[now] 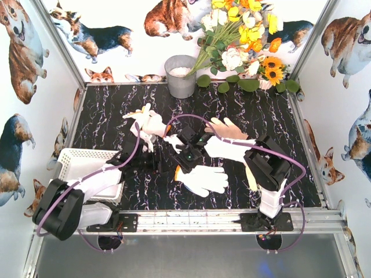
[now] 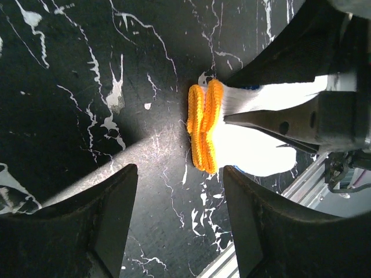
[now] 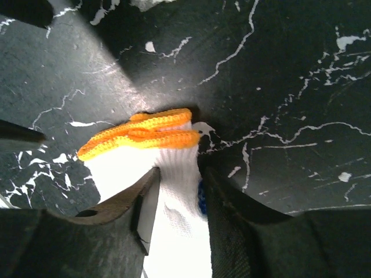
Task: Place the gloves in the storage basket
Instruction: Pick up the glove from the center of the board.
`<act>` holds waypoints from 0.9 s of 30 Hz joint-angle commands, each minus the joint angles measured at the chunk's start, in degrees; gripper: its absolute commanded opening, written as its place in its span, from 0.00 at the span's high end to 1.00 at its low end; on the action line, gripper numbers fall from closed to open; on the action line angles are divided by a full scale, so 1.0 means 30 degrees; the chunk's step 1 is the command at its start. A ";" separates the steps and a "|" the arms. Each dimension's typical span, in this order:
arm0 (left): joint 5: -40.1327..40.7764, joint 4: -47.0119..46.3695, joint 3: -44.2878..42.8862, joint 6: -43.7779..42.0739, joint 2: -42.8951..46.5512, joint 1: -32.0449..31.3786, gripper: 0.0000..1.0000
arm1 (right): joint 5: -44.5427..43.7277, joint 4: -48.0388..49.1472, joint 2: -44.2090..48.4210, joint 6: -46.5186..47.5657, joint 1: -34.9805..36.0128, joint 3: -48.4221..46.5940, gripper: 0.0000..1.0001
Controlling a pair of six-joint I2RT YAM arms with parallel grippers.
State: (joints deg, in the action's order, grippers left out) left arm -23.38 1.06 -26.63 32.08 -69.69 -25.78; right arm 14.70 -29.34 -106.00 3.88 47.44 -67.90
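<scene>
Black marbled bench (image 1: 278,121). Right pincer (image 3: 177,174): closing on glove (image 3: 113,171) just behind orange cuff (image 3: 139,136); no hold yet, fabric may slip on lifting. Left pincer (image 2: 179,171): spread, empty, beside cuff. Basket (image 1: 72,159): left of both.

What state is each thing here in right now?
Left gripper: open, empty.
Right gripper: part open, closing on the orange-cuffed glove.
Orange-cuffed glove: flat on the table, between the right gripper's fingers behind its cuff.
Cream glove: lying loose on the table.
Peach glove: lying loose on the table.
Basket: upright, partly hidden by the left arm.
Bucket: upright.
</scene>
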 commanded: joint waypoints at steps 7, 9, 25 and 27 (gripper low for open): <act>-0.2016 -0.5553 0.1060 0.1647 -0.3055 0.0215 0.44 | -0.0825 0.3871 0.0878 -0.1030 0.0417 0.2881 0.90; -0.2290 -0.6316 0.1041 0.1671 -0.3703 0.0215 0.45 | -0.0673 0.4646 0.1085 -0.1368 0.0417 0.3436 1.00; -0.3734 -0.8376 0.1329 0.0177 -0.5752 0.0215 0.43 | 0.1823 1.1215 0.3272 -0.3899 -0.0315 0.7193 1.00; -0.3961 -0.8641 0.1363 0.0048 -0.5864 0.0215 0.42 | 0.2217 1.1679 0.3512 -0.3980 -0.0463 0.7502 1.00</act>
State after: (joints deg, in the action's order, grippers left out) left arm -35.20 -24.62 -23.83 35.00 -85.97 -25.67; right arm 18.79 0.84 -97.51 -6.48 46.78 -47.68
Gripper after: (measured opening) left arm 0.572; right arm 0.057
